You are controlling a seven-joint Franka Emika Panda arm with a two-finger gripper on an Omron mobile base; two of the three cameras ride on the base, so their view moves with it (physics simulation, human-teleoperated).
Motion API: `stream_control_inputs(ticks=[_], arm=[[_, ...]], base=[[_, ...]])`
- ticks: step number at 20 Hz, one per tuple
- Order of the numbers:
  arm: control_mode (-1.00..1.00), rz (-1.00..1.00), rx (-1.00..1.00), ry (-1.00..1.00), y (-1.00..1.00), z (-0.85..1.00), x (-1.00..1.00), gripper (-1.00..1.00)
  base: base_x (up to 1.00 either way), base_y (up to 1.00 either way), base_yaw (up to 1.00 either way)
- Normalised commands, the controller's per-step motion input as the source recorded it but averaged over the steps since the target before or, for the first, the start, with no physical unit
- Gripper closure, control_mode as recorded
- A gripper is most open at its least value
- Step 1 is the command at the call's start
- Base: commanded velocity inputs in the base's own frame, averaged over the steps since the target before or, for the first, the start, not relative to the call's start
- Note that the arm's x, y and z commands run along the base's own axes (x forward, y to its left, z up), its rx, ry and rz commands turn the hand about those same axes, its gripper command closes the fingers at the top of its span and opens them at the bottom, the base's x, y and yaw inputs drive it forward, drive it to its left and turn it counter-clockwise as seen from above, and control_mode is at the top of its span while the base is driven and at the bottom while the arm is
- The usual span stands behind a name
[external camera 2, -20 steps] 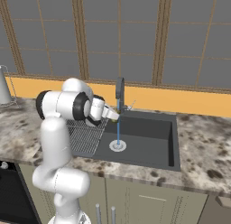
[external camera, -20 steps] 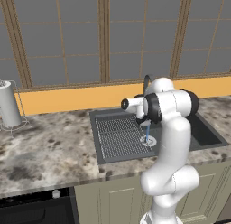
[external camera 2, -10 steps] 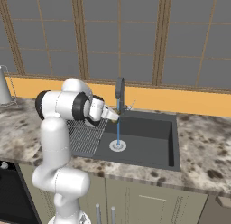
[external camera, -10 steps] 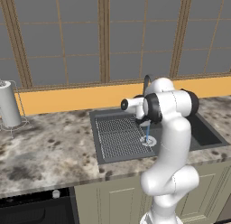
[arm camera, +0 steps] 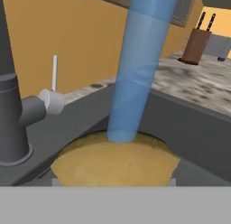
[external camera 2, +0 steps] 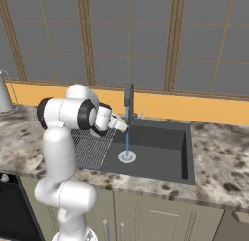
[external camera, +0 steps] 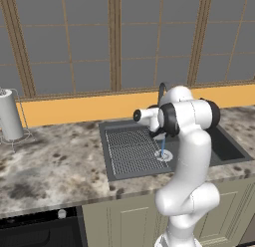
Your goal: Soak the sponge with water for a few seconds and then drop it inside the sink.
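The mustard-yellow sponge (arm camera: 115, 162) sits at the bottom of the hand view, and the light-blue water (arm camera: 137, 69) lands on its top face. In the right base view my gripper (external camera 2: 124, 127) is shut on the sponge (external camera 2: 126, 129) under the dark faucet (external camera 2: 129, 96), above the dark grey sink (external camera 2: 163, 140). The water (external camera 2: 128, 142) falls from there to the round drain (external camera 2: 127, 157). My fingertips are hidden behind the sponge. In the left base view the arm covers the hand, and the water (external camera: 163, 149) shows just below it.
A ribbed drainboard (external camera: 129, 149) fills the sink's left half. A paper towel roll (external camera: 10, 116) stands on the far left of the stone counter (external camera: 55, 161). A knife block (arm camera: 196, 44) stands on the counter beyond the sink. The faucet's handle (arm camera: 52, 99) is close beside the hand.
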Motion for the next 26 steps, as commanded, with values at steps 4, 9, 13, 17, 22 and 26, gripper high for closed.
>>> stream_control_inputs(ticks=[4, 9, 13, 17, 22, 26], arm=[[-1.0, -0.03, 0.0, 0.0, -0.12, 0.0, 0.12, 1.0], [-1.0, -0.01, 0.0, 0.0, -0.21, 0.0, 0.24, 1.0], [-1.0, -0.01, 0.0, 0.0, -0.03, 0.0, -0.24, 1.0], [-1.0, 0.0, 0.0, -0.01, 0.0, 0.0, -0.65, 1.0], [-1.0, 0.0, 0.0, -0.03, 0.0, 0.33, -0.55, 1.0], [-1.0, 0.01, 0.01, 0.0, 0.0, 0.5, -0.41, 1.0]], base=[[0.0, 0.0, 0.0], [0.0, 0.0, 0.0], [0.0, 0.0, 0.0], [0.0, 0.0, 0.0], [0.0, 0.0, 0.0], [0.0, 0.0, 0.0]])
